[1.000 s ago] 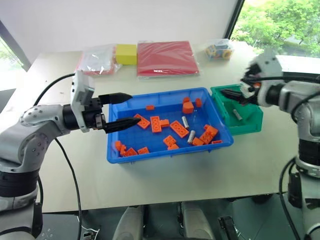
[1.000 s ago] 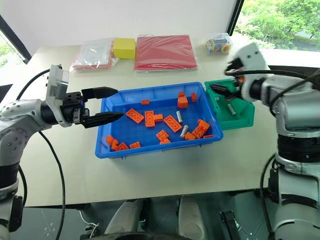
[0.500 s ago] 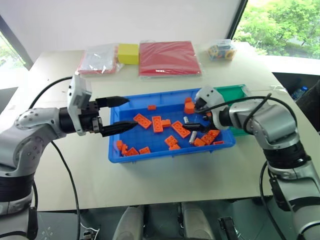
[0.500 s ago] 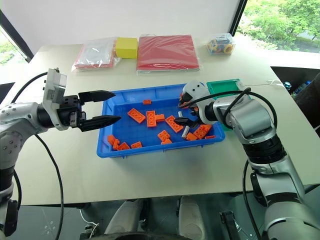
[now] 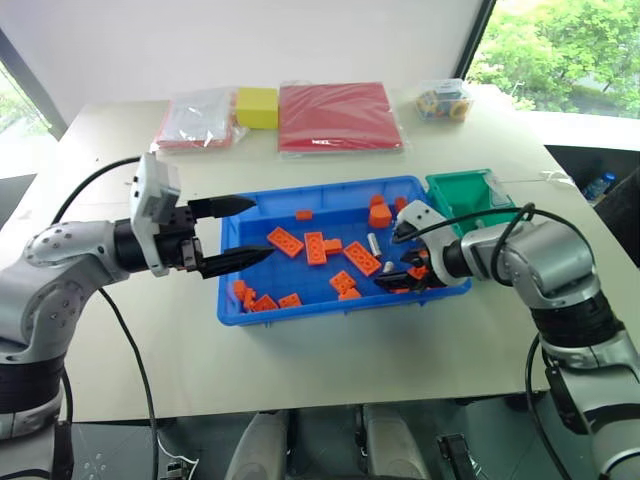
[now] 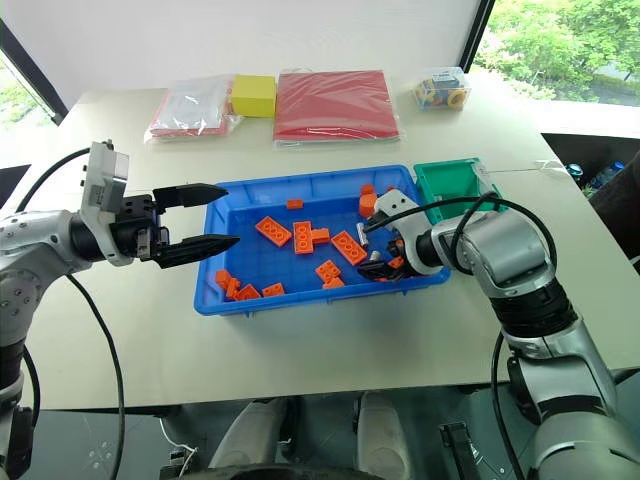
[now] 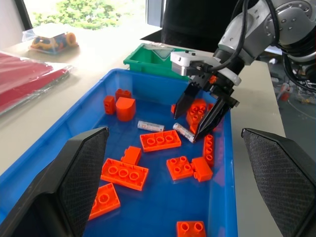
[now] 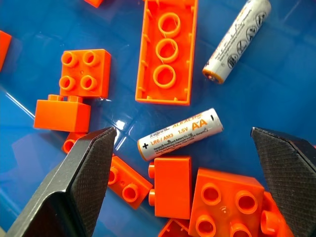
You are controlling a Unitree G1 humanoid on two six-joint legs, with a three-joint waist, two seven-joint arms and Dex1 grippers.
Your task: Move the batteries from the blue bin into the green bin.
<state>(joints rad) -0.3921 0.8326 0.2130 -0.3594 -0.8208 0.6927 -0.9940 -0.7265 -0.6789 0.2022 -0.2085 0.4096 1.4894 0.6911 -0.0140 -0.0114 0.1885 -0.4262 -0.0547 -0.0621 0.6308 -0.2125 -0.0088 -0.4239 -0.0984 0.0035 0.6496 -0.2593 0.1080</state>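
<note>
— Moved since a second ago: right gripper [image 7: 201, 114], then up over the green bin [image 5: 470, 192], now down inside the blue bin [image 5: 300, 306] at the end nearest the green bin.

— Fingers?

— Spread wide, gripping nothing. Poised either side of one of the batteries [image 8: 179, 133], lying flat on the blue floor, label up, just beside an orange brick [image 8: 171, 187].

— Second battery [image 8: 237, 40]?

— Also flat in the blue bin, a little farther in, next to a long upturned orange brick [image 8: 165, 52]. Not touched by anything.

— Anything in the green bin?

— A battery, seen there a second ago; inside partly hidden now. Sits touching the blue bin's short end, on the robot's right.

— Left gripper [image 5: 243, 230]?

— Hovering level at the blue bin's opposite end, black fingers wide apart, tips just over the rim, holding nothing. Same spot as a second ago.

— Around the blue bin?

— More orange bricks scattered across its floor. Beyond its far long side, well apart on the table [image 5: 120, 330]: a red packet [image 5: 336, 115], a yellow block [image 5: 256, 106], a clear bag [image 5: 195, 119], a small box of coloured pieces [image 5: 444, 100].
</note>
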